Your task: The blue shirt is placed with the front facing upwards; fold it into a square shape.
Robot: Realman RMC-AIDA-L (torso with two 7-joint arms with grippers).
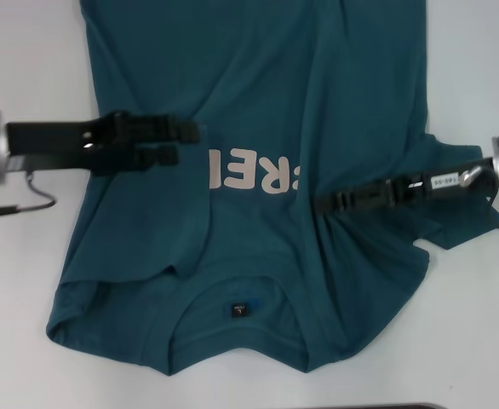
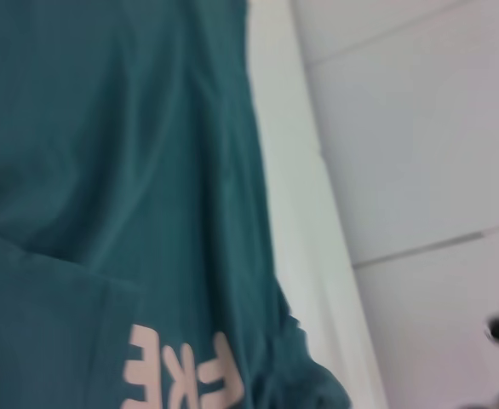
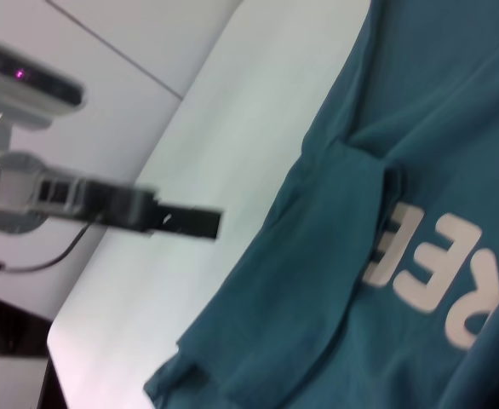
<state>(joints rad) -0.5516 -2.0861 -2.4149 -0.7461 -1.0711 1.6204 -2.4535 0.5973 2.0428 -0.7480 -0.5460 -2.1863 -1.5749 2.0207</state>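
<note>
The left gripper hangs over the chest of the blue shirt with its two black fingers parted a little, one above the other in the head view, and nothing between them; the tips sit just beside the first pale letter of the print. The right gripper reaches in from the other side, its tip close to the last visible letter; whether its fingers are apart or together, or pinch any cloth, I cannot tell. The shirt lies front up on the white table, collar and small dark neck label nearest the robot, with the left side part folded inward over the body and the right sleeve sticking out to the side, rumpled along the folds.
</note>
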